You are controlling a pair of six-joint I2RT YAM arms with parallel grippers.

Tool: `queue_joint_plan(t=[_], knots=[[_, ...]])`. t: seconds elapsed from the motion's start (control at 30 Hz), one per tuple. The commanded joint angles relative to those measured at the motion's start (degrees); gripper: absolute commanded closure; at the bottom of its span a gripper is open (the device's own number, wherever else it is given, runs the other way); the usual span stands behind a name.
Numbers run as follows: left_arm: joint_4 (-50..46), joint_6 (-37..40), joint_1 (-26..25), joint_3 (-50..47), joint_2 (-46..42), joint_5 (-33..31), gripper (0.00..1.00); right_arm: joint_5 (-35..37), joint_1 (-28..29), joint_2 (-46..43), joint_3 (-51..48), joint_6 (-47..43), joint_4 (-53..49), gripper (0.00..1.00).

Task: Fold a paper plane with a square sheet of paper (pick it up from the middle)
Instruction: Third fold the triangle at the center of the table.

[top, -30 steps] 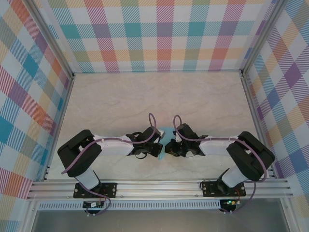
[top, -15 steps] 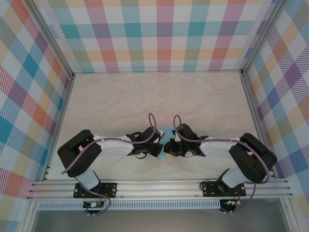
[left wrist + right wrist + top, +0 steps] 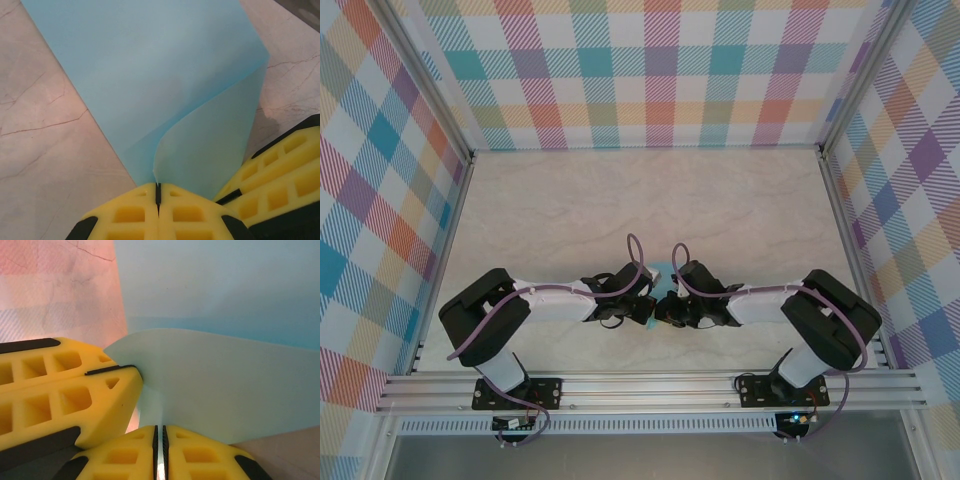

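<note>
Once clamped on the light-blue paper (image 3: 150,75) from both sides, move as a pair. Left gripper (image 3: 157,192) pressed together on a raised flap, yellow pads tight around the sheet's edge. Right gripper (image 3: 159,440) slightly open at the same flap, just beside the left. Rest of the paper flat on the marble-look table (image 3: 620,200), between the two wrists and near the front rail (image 3: 650,385), with the held part curling up and over.

Probably a first fold in hand, with no sharp crease made yet. To do it well:

- Carry the flap across at one height and one pace, to avoid a twist or tear between the two pinches.
- Line the free edge up with the edge underneath before pressing down. Judge that from the wrist views, since barely visible from above under the arms.
- Lower gently, then flatten along the bend, not across it.
- Avoid dragging the flat part, seemingly light and unanchored.

Plenty of bare table beyond and to either side, and plaid walls (image 3: 660,70) well apart. Tight only at the middle, pad beside pad, and toward the rail at the near edge.
</note>
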Motion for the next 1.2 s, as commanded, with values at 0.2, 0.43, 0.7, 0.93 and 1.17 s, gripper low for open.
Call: queue_joint_plan(t=[0.2, 0.43, 0.7, 0.93, 1.17], knots=[[-2.63, -0.66, 0.80, -1.76, 1.32, 0.31, 1.00, 3.80, 0.98, -9.04, -3.47, 0.52, -2.88, 0.85], [-2.62, -0.54, 1.16, -1.56, 1.34, 1.14, 1.00, 5.63, 3.73, -7.75, -3.70, 2.90, 1.02, 0.85], [-2.81, -0.58, 1.29, -2.02, 1.06, 1.23, 1.00, 7.06, 5.74, -3.35, -2.78, 4.99, 5.26, 0.86], [-3.14, -0.57, 1.28, -2.34, 0.66, 1.01, 1.00, 7.76, 5.90, -0.52, -2.61, 5.02, 4.44, 0.86], [-3.08, -0.79, 1.27, -2.43, 0.36, 0.77, 1.00, 7.80, 6.60, -3.77, -2.11, 4.27, 2.19, 0.86]])
